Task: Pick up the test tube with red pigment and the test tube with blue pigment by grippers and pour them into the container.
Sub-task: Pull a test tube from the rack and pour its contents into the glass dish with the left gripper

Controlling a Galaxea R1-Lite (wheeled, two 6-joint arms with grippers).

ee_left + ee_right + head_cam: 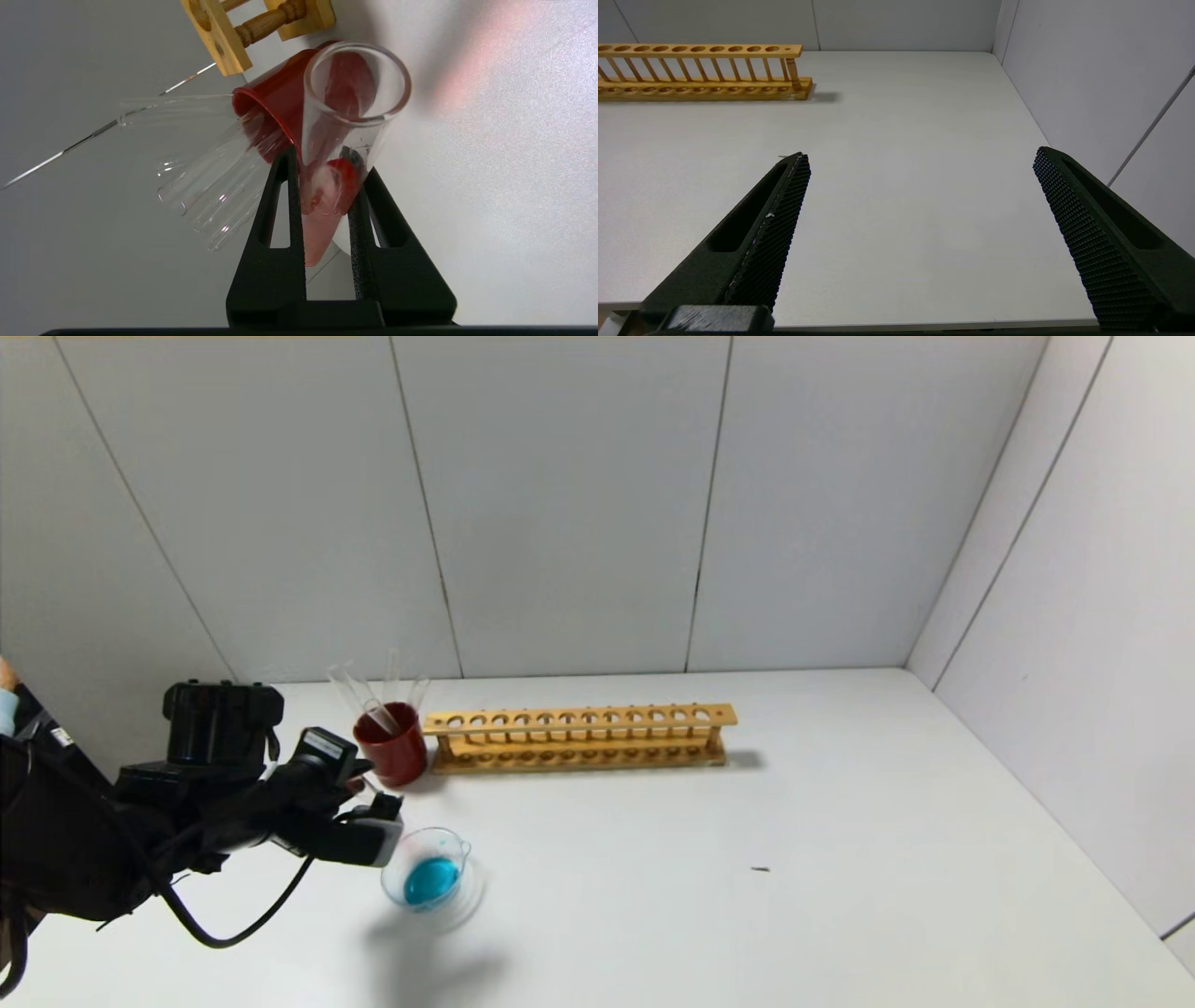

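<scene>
A: Item one, far left of the tabletop (840, 859)?
B: Left gripper (327, 186), jaws clenched on the test tube with red pigment (343, 140). Head view places the gripper (369, 821) just beside the container's far-left rim, raised off the tabletop. Tube's open mouth points toward the wrist camera; red residue and pinkish film sit low in the tube, between the jaws

A: Item two?
B: Container (431, 870), clear dish with pouring lip, standing on the tabletop in front of the cup. Holds a pool of blue liquid (431, 880)

A: Item three?
B: Dark red cup (394, 745), upright, just behind the left gripper and touching or nearly touching the rack's left end. Several plain clear tubes (359, 695) lean out of it, fanned. Cannot tell which of them is the test tube with blue pigment

A: Item four?
B: Wooden tube rack (581, 737), long, two-tiered, all visible holes vacant, parallel to the back wall

A: Item five?
B: Small dark speck (761, 869) on the tabletop, well right of the container

A: Last?
B: Right gripper (920, 186), jaws released and spread wide, holding nothing, above the tabletop's near right edge, the rack's right end (738, 70) well apart from it
</scene>
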